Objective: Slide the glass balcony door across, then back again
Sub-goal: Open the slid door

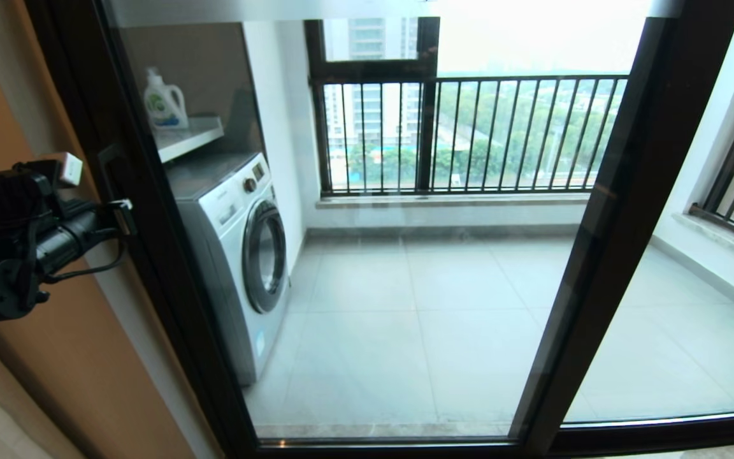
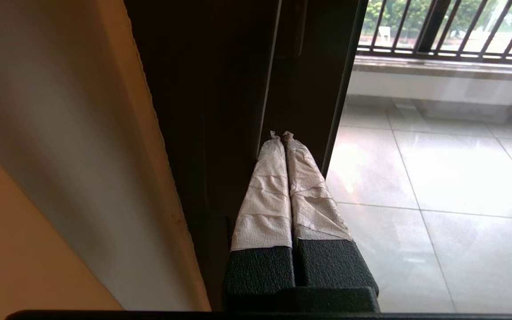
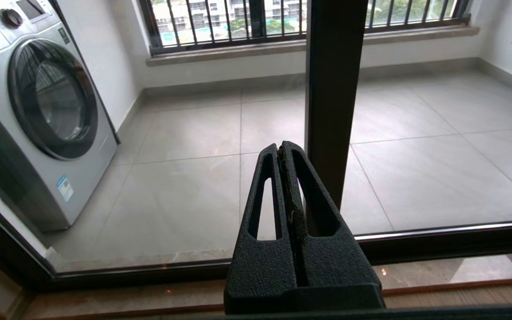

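The glass balcony door (image 1: 169,274) is a clear panel in a dark frame, spanning from its left stile to the overlapping dark stile (image 1: 628,191) on the right. A narrow handle (image 1: 109,167) sits on the left stile. My left gripper (image 1: 126,217) is shut, and its taped fingertips (image 2: 278,138) press against that stile (image 2: 300,98) just below the handle (image 2: 299,26). My right gripper (image 3: 285,149) is out of the head view. It is shut and empty, low in front of the glass (image 3: 185,186) beside the dark stile (image 3: 334,89).
Behind the glass stand a washing machine (image 1: 239,255), a shelf (image 1: 188,137) with a detergent bottle (image 1: 164,102), and a black-barred railing window (image 1: 469,134). A tan wall (image 1: 55,357) borders the left stile. A second glass panel (image 1: 679,331) lies to the right, above the floor track (image 3: 438,242).
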